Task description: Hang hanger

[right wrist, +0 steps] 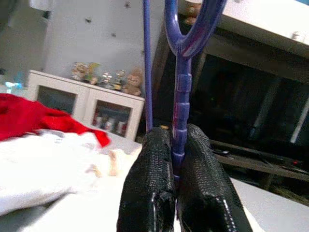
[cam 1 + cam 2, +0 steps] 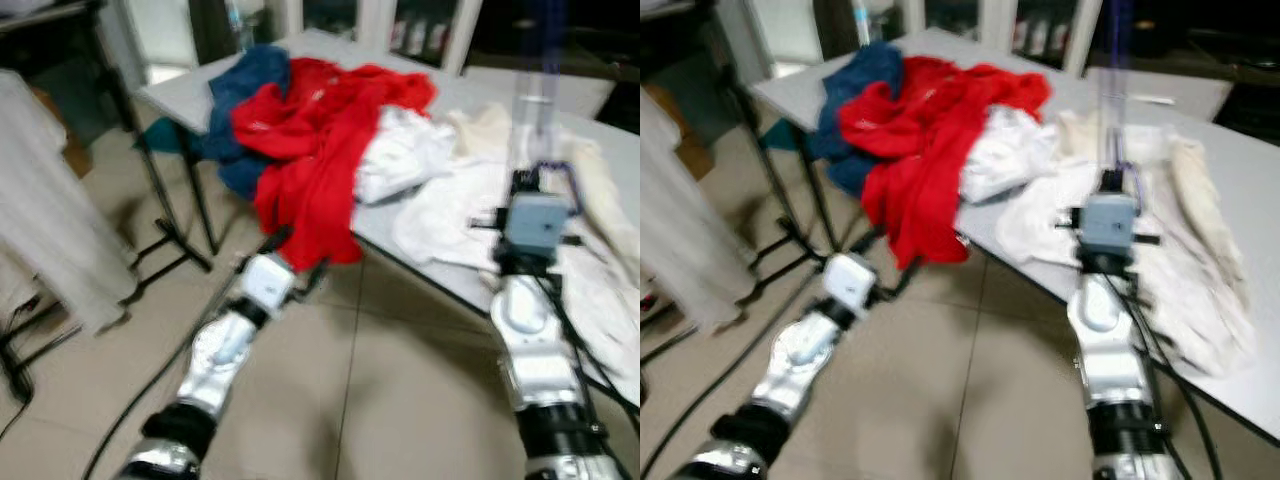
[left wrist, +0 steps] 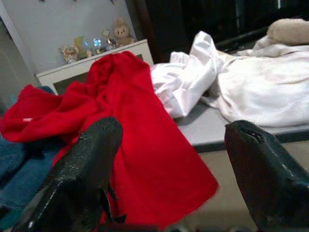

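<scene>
Right claw [image 1: 176, 193] clamped, raised; left claw [image 3: 169, 169] spread, low.

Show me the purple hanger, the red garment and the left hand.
purple hanger [image 1: 179, 92], right wrist view, on its ridged stem above the fingers.
red garment [image 2: 310, 150], left eye view, mid-cloth on the table.
left hand [image 3: 171, 164], left wrist view, midway between its open fingertips.
</scene>
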You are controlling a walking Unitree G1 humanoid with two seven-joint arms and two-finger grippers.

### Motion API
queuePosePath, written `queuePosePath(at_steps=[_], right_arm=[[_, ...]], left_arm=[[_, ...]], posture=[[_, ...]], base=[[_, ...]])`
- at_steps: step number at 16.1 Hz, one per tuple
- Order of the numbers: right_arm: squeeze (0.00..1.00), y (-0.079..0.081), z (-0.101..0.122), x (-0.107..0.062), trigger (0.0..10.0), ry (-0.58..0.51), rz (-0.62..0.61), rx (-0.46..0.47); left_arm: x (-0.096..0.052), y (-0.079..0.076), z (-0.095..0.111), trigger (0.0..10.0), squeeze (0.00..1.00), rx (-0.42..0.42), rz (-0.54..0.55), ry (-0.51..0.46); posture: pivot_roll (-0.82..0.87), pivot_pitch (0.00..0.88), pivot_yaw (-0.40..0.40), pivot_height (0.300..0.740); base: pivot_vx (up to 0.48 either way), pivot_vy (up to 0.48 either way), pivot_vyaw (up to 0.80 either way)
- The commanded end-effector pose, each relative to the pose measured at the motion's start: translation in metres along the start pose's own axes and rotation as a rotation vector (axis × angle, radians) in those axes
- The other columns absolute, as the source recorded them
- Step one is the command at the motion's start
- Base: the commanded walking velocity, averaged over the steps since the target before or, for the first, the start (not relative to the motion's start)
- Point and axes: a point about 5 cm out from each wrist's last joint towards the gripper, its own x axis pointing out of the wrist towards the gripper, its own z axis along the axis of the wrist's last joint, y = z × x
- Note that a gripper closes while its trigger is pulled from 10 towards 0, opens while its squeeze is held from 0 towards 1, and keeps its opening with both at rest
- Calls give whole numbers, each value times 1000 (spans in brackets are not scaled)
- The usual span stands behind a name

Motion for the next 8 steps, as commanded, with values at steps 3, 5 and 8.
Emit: queuePosePath(at_steps=[3,5,8], right_arm=[[0,-8,0,3,10000,1,-26,-13],[0,-8,0,3,10000,2,-27,-13],[0,-8,0,3,10000,3,-29,-13]], left_arm=[[6,-8,4,10000,212,-11,-31,-15],[6,-8,4,10000,212,-10,-32,-14],[6,-9,4,10000,212,-8,-36,-12]], posture=[[159,0,23,740],[159,0,23,740],[158,0,25,740]], base=[[425,0,0],[428,0,0],[404,0,0]])
